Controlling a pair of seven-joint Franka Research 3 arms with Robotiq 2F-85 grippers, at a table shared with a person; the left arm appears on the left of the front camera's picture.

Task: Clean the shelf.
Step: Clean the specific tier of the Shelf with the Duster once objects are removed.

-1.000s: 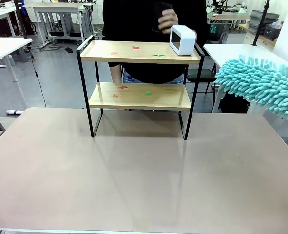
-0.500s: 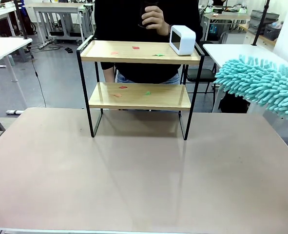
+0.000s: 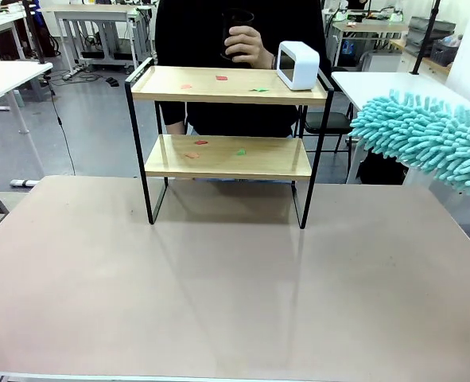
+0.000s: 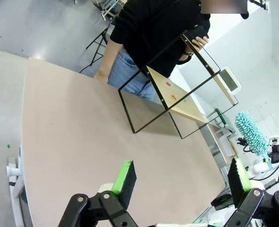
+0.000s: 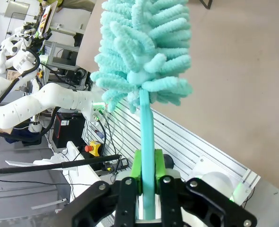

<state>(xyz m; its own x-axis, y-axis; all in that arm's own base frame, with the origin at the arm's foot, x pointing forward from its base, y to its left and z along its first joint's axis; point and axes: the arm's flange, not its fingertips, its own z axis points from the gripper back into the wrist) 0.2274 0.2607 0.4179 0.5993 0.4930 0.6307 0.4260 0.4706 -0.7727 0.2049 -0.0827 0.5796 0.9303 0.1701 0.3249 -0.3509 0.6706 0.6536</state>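
The shelf (image 3: 227, 95) stands at the table's far middle, with small red and green paper scraps (image 3: 221, 78) on its top board and more scraps (image 3: 200, 142) on its lower board. A white box-shaped device (image 3: 297, 65) sits at the right end of the top board. My right gripper (image 5: 147, 172) is shut on the handle of a teal fluffy duster (image 5: 139, 52), whose head (image 3: 425, 139) hangs at the right, beside and apart from the shelf. My left gripper (image 4: 181, 177) is open over the near table, far from the shelf (image 4: 177, 90).
A person in black stands behind the shelf, one hand holding a dark cup (image 3: 236, 36) above the top board. A white side table (image 3: 378, 83) stands at the back right. The brown tabletop (image 3: 219, 294) spreads in front of the shelf.
The person has shifted left behind the shelf, and the hand with the dark cup has moved left and slightly down. Both arms and the duster stay still.
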